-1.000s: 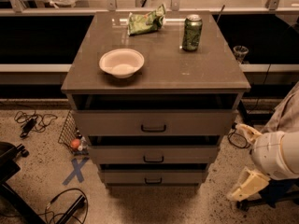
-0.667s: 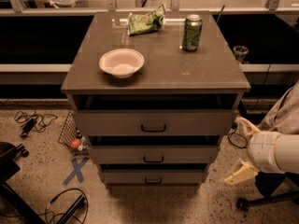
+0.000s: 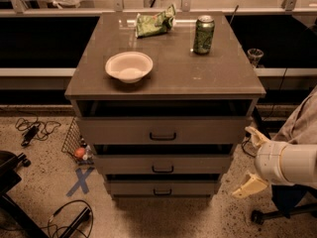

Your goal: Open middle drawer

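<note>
The middle drawer (image 3: 163,163) is the second of three grey-brown fronts in the cabinet, with a small dark bail handle (image 3: 163,169) at its centre. All three drawers stand slightly out, with dark gaps above them. My gripper (image 3: 250,161) is low at the right of the cabinet, level with the middle drawer and apart from it. Its two cream fingers (image 3: 256,136) are spread wide and hold nothing. The white wrist extends off to the right edge.
On the cabinet top (image 3: 223,73) sit a white bowl (image 3: 129,66), a green can (image 3: 203,34) and a green snack bag (image 3: 155,22). A chair base (image 3: 277,212) stands behind my arm. Cables (image 3: 32,130), a wire basket (image 3: 77,143) and blue tape (image 3: 80,180) lie on the floor at left.
My gripper has shifted slightly left and down, nearer the cabinet's right side. The drawers have not moved.
</note>
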Motion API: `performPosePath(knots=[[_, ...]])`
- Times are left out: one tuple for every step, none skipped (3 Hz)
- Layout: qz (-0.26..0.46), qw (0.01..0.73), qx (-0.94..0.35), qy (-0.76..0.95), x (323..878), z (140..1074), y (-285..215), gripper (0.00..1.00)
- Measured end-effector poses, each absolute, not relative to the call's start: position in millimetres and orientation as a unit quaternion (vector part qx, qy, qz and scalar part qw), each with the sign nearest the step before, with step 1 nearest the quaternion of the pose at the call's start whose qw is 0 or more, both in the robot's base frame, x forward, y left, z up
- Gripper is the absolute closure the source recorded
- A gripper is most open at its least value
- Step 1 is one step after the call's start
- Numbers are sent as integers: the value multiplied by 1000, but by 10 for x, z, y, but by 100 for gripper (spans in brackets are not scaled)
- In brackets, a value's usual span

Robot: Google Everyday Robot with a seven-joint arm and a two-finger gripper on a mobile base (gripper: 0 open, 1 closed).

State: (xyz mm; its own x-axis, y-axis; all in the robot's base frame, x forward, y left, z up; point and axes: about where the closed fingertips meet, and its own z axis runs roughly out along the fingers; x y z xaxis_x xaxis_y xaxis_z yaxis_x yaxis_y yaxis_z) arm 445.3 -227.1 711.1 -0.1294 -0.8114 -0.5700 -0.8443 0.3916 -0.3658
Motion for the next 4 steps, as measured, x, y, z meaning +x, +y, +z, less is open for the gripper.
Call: performPosePath(knots=[[24, 339, -542, 769, 4426, 6510, -2190, 0], [39, 333, -529, 780, 4484, 5937, -2154, 0], [57, 324, -526, 785, 4656, 5410, -2090, 0], [76, 310, -534, 783, 4898, 5002, -1967, 0]])
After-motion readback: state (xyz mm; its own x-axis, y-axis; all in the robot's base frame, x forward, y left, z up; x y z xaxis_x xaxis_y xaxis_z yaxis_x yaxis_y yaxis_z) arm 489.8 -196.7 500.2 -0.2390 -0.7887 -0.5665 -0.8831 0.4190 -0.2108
